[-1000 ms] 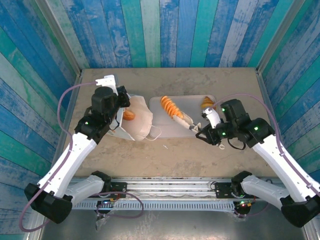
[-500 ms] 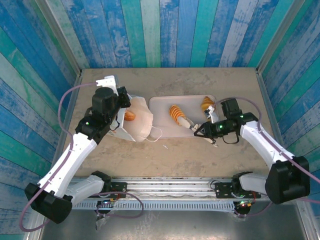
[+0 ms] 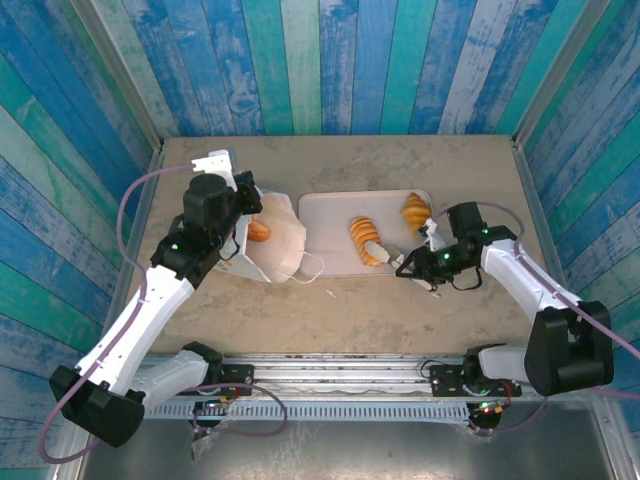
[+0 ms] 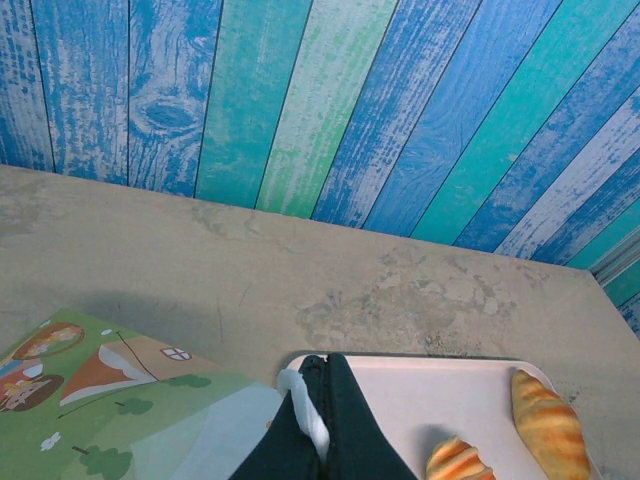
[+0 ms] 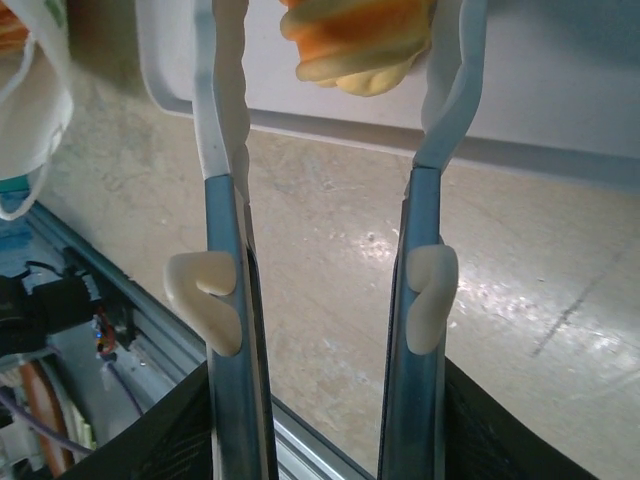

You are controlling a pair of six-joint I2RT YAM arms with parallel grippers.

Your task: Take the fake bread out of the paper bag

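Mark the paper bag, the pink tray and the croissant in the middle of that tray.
paper bag [image 3: 282,243], top external view, on its white side panel.
pink tray [image 3: 328,222], top external view, on the bare left part of its floor.
middle croissant [image 3: 368,241], top external view, on its ridged middle.

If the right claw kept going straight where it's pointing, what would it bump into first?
Most likely the croissant on the pink tray; it lies just ahead, between the open tips of the right gripper.
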